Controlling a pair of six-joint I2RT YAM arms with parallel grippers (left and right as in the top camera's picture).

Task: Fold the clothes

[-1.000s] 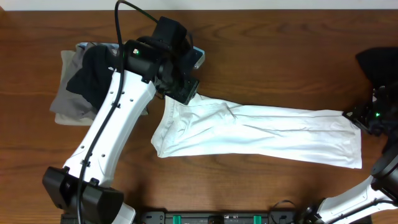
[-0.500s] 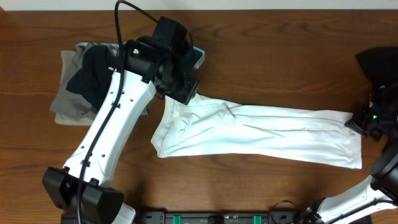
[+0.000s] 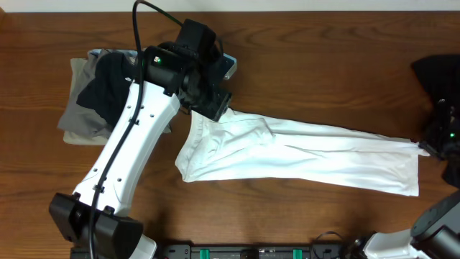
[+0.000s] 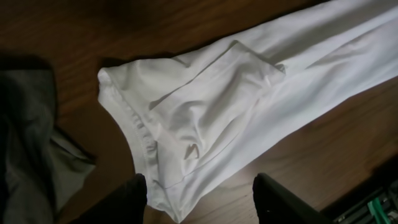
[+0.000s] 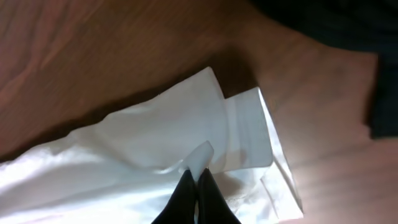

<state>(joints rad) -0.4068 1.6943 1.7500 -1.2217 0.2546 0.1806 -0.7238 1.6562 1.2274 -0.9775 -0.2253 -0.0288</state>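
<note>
right gripper: your right gripper [image 5: 194, 179] has its two dark fingers pressed together, pinching a small raised fold of the white garment [image 3: 302, 155] close to its right end.
right grip from above: the pinched corner is drawn out to a point toward the gripper, at the right edge of the table [image 3: 323, 65] (the rest of that end lies flat on the wood).
right end of the garment: in the wrist view you see a folded hem with a doubled band just right of the pinch, and bare wood beyond it.
left gripper: your left gripper [image 4: 200, 200] has its fingers spread wide, one on each side of the garment's left end; you cannot tell whether either finger touches the cloth.
left end of the garment: wrinkled, with a ribbed edge curving down its left side and a small shadowed crease [image 4: 193, 149] just above the gap between the fingers.
garment as a whole: a long narrow white strip running left to right across the middle of the table, slanting slightly nearer toward the right.
pile of grey and black clothes [image 3: 93, 101]: at the far left, partly under the left arm, apart from the white garment.
black garment [image 3: 440, 72]: at the far right edge, beyond the right gripper, apart from the white one.
</note>
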